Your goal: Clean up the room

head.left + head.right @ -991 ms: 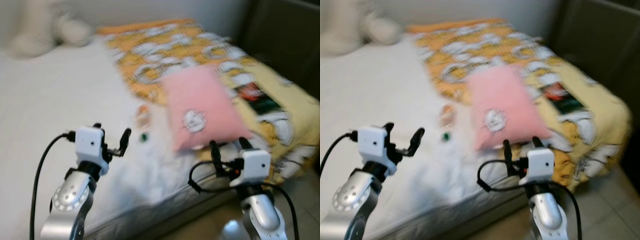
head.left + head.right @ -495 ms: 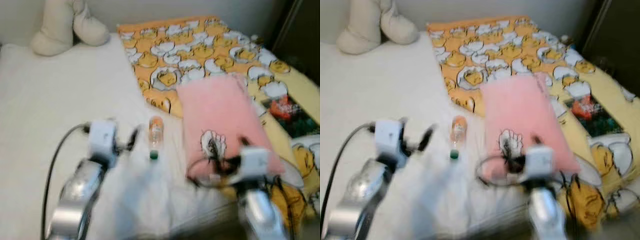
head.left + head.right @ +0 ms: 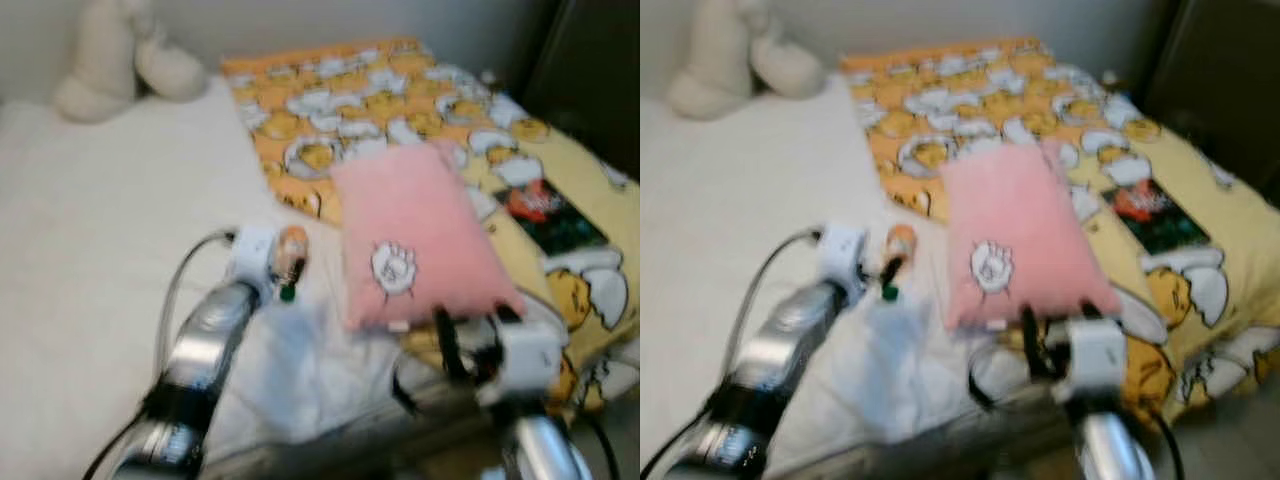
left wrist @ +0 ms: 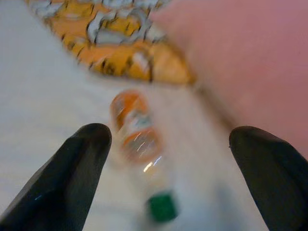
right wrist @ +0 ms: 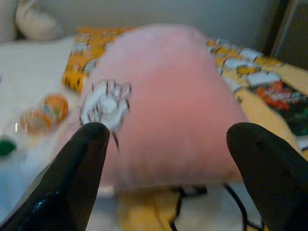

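A small orange bottle (image 4: 137, 132) with a green cap (image 4: 161, 207) lies on its side on the white bed sheet, next to a pink pillow (image 3: 415, 240). My left arm is stretched out over the sheet. Its gripper (image 4: 171, 134) is open right at the bottle, one black finger on each side, touching nothing that I can make out. My right gripper (image 5: 168, 132) is open at the bed's near edge, facing the pink pillow and holding nothing.
A yellow-orange patterned blanket (image 3: 400, 90) covers the bed's right half, with a dark book (image 3: 550, 215) lying on it. A cream plush toy (image 3: 120, 60) sits at the far left corner. A dark cabinet (image 3: 590, 70) stands at the right. Bare white sheet (image 3: 90, 230) spreads to the left.
The camera has shifted and the views are blurred. My left arm has reached forward, bringing its gripper up to the bottle. The right gripper stays before the pillow.
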